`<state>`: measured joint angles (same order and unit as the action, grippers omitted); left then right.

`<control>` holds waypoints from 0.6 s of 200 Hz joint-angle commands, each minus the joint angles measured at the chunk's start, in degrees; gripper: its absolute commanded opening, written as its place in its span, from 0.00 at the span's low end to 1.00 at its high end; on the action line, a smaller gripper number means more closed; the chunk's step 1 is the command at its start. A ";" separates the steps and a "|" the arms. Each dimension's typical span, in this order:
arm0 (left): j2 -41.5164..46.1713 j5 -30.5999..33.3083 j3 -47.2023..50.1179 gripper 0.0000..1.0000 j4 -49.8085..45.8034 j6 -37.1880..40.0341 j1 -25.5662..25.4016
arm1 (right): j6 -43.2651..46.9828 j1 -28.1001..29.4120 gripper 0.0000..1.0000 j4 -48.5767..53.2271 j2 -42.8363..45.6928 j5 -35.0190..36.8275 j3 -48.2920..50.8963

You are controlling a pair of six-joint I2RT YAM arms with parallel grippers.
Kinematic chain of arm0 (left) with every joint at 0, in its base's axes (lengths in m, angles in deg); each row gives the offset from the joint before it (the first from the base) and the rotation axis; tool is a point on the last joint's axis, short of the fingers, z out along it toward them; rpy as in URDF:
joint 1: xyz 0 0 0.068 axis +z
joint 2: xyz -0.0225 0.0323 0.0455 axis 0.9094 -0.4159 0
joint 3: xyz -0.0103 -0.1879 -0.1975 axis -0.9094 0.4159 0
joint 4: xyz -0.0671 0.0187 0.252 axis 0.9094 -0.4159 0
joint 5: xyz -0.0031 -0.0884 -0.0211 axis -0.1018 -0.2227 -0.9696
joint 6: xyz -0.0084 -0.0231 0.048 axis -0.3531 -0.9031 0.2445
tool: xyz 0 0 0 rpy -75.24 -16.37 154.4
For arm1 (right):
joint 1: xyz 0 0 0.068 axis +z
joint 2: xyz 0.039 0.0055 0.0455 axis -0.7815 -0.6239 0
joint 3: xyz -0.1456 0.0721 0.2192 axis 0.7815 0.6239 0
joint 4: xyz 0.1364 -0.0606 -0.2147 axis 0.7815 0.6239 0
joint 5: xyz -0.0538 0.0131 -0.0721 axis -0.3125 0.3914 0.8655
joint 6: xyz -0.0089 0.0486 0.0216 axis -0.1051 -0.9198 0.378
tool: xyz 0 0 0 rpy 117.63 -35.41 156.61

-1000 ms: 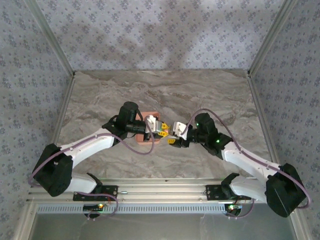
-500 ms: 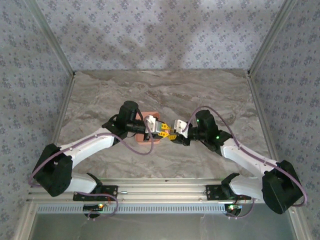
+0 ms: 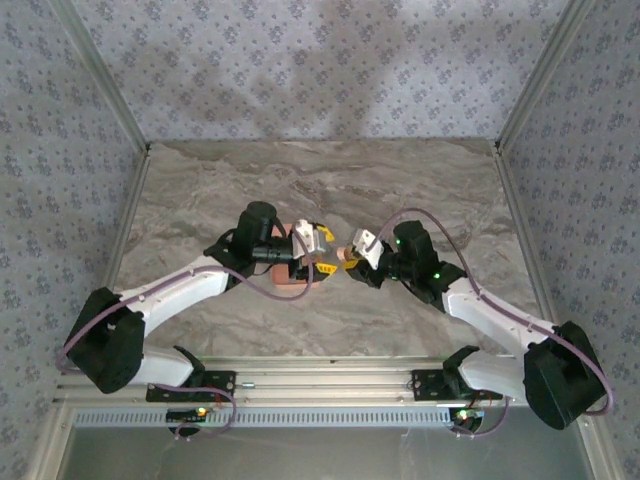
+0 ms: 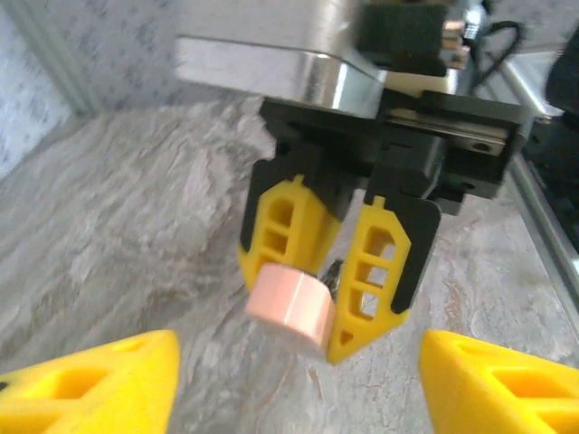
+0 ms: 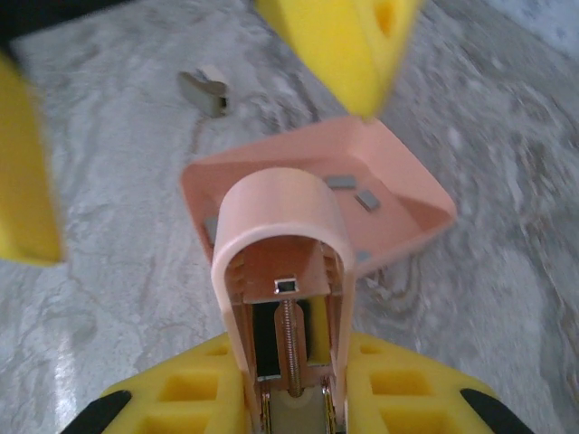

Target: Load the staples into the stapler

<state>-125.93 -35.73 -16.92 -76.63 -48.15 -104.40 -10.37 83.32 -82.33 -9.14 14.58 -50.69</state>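
The stapler is a small pale pink shell, held lengthwise with its open inside, spring and thin metal channel facing the right wrist camera. My right gripper is shut on it, one yellow finger on each side. In the left wrist view the stapler sticks out of my right gripper, just ahead of my left gripper, which is open with nothing between its fingers. Several small grey staples lie in the salmon tray just beyond the stapler. From above, both grippers meet at mid-table.
A small grey bent piece lies on the marble table beyond the tray. One yellow finger of the left gripper hangs over the tray's far side. Patterned walls close the table at the back and both sides.
My left gripper has opened and drawn back slightly from the stapler. My right gripper has shut on the stapler and now carries it alone.
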 commanded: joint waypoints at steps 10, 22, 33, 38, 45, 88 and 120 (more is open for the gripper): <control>2.99 16.21 1.01 0.81 -0.27 -13.02 0.40 | -15.40 -0.51 0.16 -0.46 -1.10 12.09 0.20; 3.96 21.22 1.94 0.85 -0.69 -17.09 0.57 | -19.73 -0.65 0.16 -0.33 -2.22 15.54 0.10; 5.14 24.53 3.35 0.87 -0.83 -19.64 0.79 | -22.76 -0.60 0.14 -0.10 -3.52 17.86 -0.30; 5.72 25.65 4.13 0.88 -0.67 -20.64 0.86 | -24.19 -0.64 0.14 -0.04 -4.13 18.90 -0.45; 6.52 26.78 5.52 0.89 -0.11 -21.64 0.99 | -25.96 -0.64 0.14 -0.01 -5.15 19.90 -0.81; 8.88 23.81 9.88 0.89 2.43 -19.00 1.11 | -24.94 -0.19 0.10 -0.90 -9.20 13.73 -2.59; 7.91 26.98 8.32 0.90 1.98 -20.73 1.51 | -29.82 -0.97 0.08 0.47 -9.59 19.03 -4.23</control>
<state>-118.28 -11.75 -7.06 -76.22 -66.95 -103.40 -34.74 82.93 -82.33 -18.35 29.75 -51.37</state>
